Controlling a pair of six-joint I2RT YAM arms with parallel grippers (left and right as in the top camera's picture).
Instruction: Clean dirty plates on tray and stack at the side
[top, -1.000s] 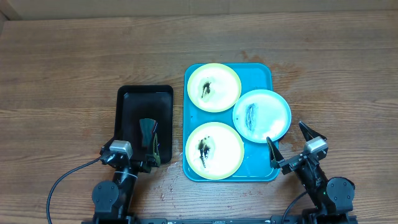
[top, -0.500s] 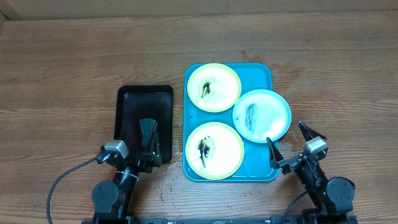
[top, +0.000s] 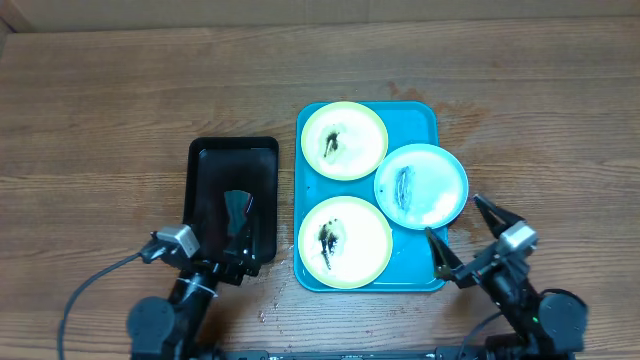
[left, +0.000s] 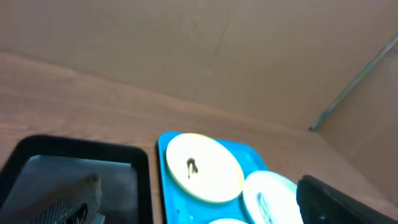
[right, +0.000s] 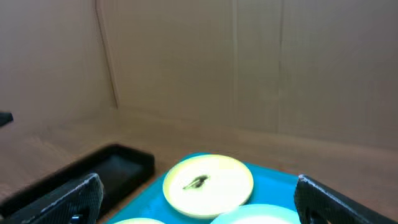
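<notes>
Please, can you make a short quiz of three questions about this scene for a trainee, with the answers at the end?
1. True or false: no plate lies in the black tray.
2. Which plate reaches over the right rim of the turquoise tray? A the light blue plate; B the far yellow-green one; C the near yellow-green one.
3. Fill in: the right gripper is ____ and holds nothing.
Key: 1 true; 2 A; 3 open.

Black tray (top: 214, 172) on wooden table (top: 100, 100), dark object (top: 238, 207) inside
</notes>
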